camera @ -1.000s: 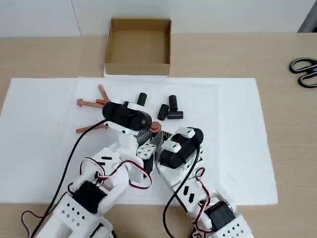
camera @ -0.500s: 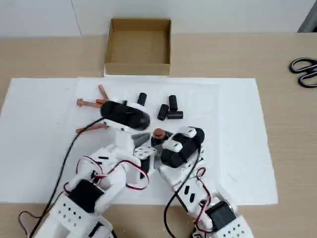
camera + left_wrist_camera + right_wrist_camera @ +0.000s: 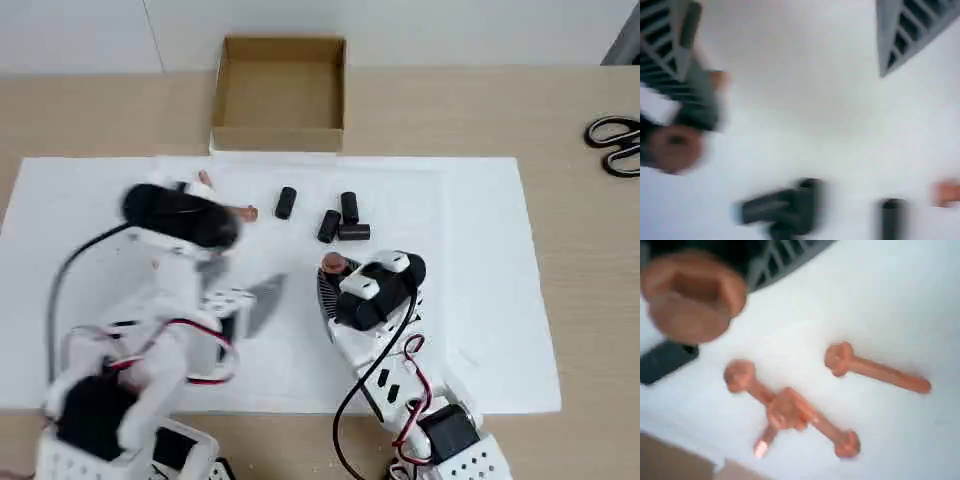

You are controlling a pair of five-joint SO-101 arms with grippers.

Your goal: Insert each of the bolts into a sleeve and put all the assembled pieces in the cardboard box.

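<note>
Step in hand: joining a bolt to a sleeve, or just past it. Nothing lay in the box [image 3: 278, 100], so the task stood near its start.
Right gripper: the right gripper [image 3: 330, 278] was pressed onto one bolt [image 3: 333, 264], head up, over the middle of the white sheet [image 3: 470, 280].
Held bolt: a dark sleeve [image 3: 697, 107] seemed to wrap its shank in the left wrist view, with a copper tip showing past it, though the blur there left that unsure.
Left gripper: the left gripper [image 3: 248, 303] had its fingers spread wide with nothing between them. It stood left of the right gripper and apart from it.
Loose sleeves: four sleeves [image 3: 328, 226] lay on the sheet just far of the held bolt, between it and the box (three bunched, one a little to their left).
Loose bolts: four bolts [image 3: 875, 370] lay left of the sleeves, three crossed and touching, one apart. The left arm hid most of them from above.
Box: open-topped, on the bare table [image 3: 500, 110] just beyond the sheet's far edge, left of centre.
Next move: if the sleeve was truly on, the piece needed carrying far and slightly left, above the loose sleeves, and releasing inside the box walls. If not, the free left gripper needed to fetch a sleeve and line its bore up with the shank.
</note>
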